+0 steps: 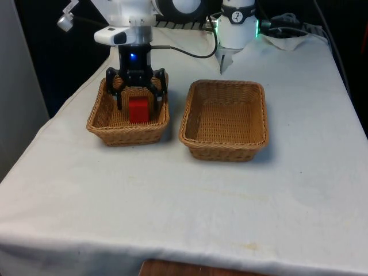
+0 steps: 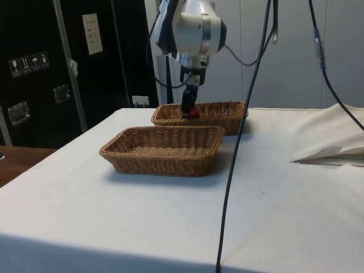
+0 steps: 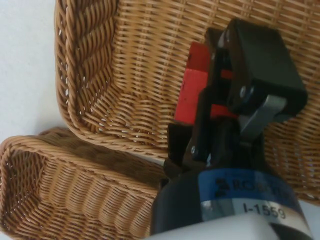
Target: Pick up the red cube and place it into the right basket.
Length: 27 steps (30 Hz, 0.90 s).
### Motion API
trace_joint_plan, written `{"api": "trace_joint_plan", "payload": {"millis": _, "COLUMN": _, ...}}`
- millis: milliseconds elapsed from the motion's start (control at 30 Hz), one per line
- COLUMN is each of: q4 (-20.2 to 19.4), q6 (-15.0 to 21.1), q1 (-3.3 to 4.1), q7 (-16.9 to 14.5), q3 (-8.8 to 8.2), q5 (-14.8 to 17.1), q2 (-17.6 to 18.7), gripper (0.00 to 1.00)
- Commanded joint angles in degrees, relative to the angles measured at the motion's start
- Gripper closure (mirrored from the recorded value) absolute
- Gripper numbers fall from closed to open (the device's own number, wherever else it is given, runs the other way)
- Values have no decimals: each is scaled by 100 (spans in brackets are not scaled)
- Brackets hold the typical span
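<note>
The gripper point(image 1: 138, 99), left of centre in the upper part of the front view, is down in the left-hand basket point(image 1: 101, 118) with its fingers spread either side of the red cube point(image 1: 138, 109); whether they press on it I cannot tell. The cube is a plain bright red block with flat faces. The side view sets the other basket point(image 2: 162, 151) nearer, mid-frame, and the wrist view point(image 3: 196, 92) brings the cube's red face close against wicker.

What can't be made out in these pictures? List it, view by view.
- Front view: the red cube's top shows between the gripper's fingers, but whether the cube rests on the basket's floor is unclear.
- Side view: the basket's wall hides most of the cube.
- Wrist view: the other basket is cut off by the picture's edge.
</note>
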Motion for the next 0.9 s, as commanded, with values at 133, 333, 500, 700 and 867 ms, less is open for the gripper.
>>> {"api": "trace_joint_plan", "payload": {"millis": 133, "q4": 23, "q6": -29, "q1": -17, "q7": -6, "q3": 6, "q5": -6, "q2": 23, "gripper": 0}}
{"api": "trace_joint_plan", "payload": {"millis": 333, "q4": 23, "q6": -109, "q1": 17, "q7": 40, "q3": -103, "q5": -103, "q2": -69, "gripper": 0}}
{"api": "trace_joint_plan", "payload": {"millis": 500, "q4": 29, "q6": -223, "q1": 52, "q7": 86, "q3": -241, "q5": -241, "q2": -218, "gripper": 0}}
{"api": "trace_joint_plan", "payload": {"millis": 700, "q4": -23, "q6": -304, "q1": 74, "q7": 223, "q3": -361, "q5": -533, "q2": -521, "gripper": 0}}
{"api": "trace_joint_plan", "payload": {"millis": 867, "q4": -109, "q6": -298, "q1": 86, "q7": 350, "q3": -384, "q5": -745, "q2": -756, "gripper": 0}}
